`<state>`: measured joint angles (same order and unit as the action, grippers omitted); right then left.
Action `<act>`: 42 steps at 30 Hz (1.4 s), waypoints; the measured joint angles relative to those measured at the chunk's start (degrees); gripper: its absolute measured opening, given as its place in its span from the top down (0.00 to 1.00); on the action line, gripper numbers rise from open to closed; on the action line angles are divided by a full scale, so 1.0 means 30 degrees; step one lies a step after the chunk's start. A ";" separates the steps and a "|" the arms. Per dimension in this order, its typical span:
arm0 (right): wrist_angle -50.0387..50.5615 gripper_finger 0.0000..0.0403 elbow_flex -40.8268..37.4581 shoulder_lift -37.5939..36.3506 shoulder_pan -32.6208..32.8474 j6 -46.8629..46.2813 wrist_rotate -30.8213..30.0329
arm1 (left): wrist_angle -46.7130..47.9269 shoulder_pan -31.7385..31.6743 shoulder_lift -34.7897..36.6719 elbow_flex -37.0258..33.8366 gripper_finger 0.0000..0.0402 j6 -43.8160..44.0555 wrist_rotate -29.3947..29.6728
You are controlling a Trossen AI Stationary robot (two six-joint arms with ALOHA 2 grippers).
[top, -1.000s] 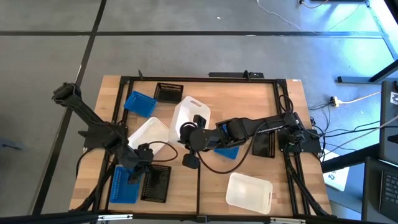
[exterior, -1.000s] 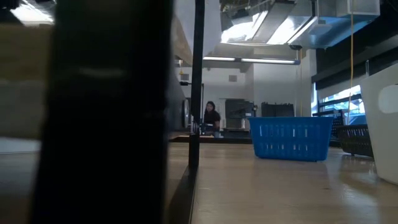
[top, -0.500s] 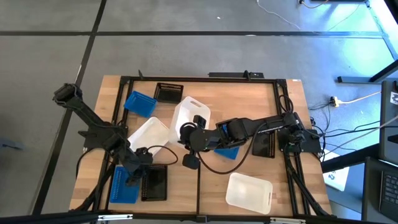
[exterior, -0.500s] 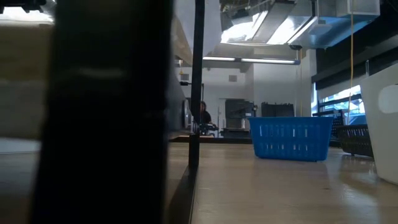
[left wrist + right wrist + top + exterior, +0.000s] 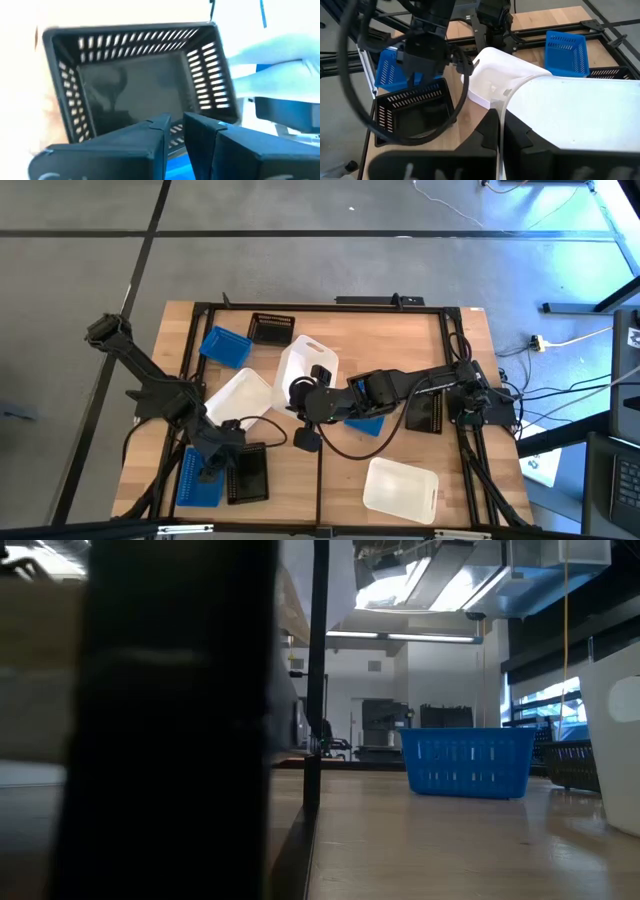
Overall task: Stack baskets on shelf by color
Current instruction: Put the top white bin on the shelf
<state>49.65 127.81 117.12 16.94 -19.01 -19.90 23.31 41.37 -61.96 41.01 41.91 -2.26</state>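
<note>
Three white baskets [image 5: 400, 486], three blue baskets [image 5: 225, 346], three black baskets [image 5: 271, 329], one wooden shelf [image 5: 400, 340] edged with black rails, two dark robot arms [image 5: 150, 385].

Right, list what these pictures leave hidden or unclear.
- Low view: a wide dark upright close to the lens blocks most of the left side; only a bit of an arm shows there.
- High view: the blue basket under the right arm shows only as a sliver.
- High view: the black basket by the right rail is partly covered by the arm.
- Left wrist view: whether the left claw touches the black basket is unclear.
- Right wrist view: the right claw pinches a white basket's wall; the basket runs off the edge.
</note>
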 joint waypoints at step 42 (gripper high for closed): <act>0.1200 1.00 0.0007 0.0000 -0.0347 0.0023 0.0685 | 0.1055 0.1770 -0.2449 0.2819 0.90 0.0861 -0.0453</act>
<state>53.25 127.83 117.12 15.90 -18.94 -17.85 26.48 46.68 -69.31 49.47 44.49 -3.62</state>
